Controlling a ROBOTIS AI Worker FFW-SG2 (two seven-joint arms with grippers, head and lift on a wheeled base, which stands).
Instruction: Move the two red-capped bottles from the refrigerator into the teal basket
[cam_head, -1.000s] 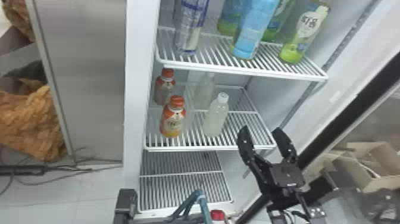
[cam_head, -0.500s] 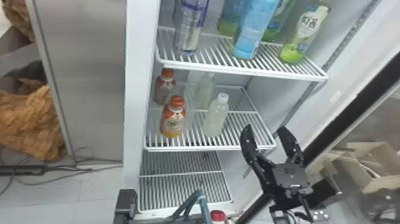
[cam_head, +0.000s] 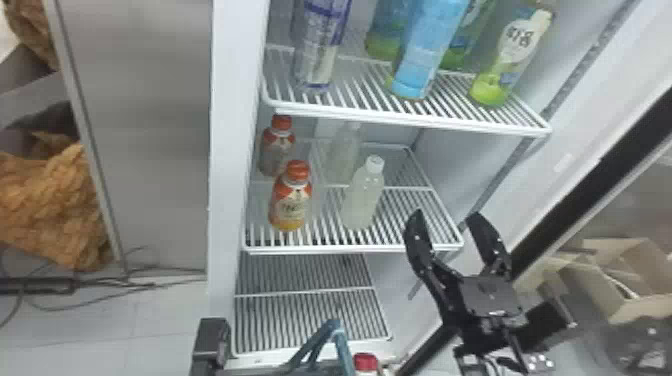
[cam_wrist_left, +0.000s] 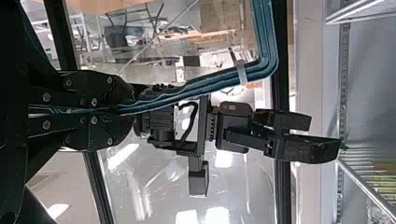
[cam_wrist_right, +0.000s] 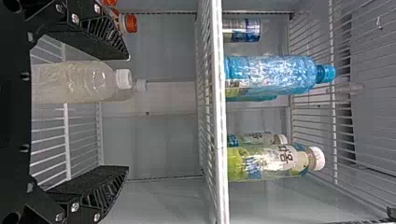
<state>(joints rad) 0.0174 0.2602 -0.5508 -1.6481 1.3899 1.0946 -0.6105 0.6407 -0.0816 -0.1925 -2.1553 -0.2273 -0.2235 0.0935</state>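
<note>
Left tool (cam_head: 212, 342): clenched empty near teal basket's handle (cam_head: 334, 329) | two red-capped bottles (cam_head: 291, 207): upright on middle shelf (cam_head: 300, 249), one behind the other | another red cap (cam_head: 365, 361): beside handle | right tool (cam_head: 445, 217): released, near that shelf's front edge

Upper shelf, white wire (cam_head: 410, 121): one silver-and-blue cylindrical container (cam_head: 320, 50), one blue plastic bottle (cam_head: 427, 50) with another bottle (cam_head: 387, 30) behind, and two green-bottomed, white-capped bottles (cam_head: 510, 55), all upright. Middle shelf, white wire (cam_head: 350, 248): two squat red-capped bottles with orange-red labels (cam_head: 290, 207), front and rear, beside two cloudy white-capped bottles (cam_head: 361, 200), likewise upright. Lower shelf, white wire (cam_head: 270, 315), sits beneath.
</note>
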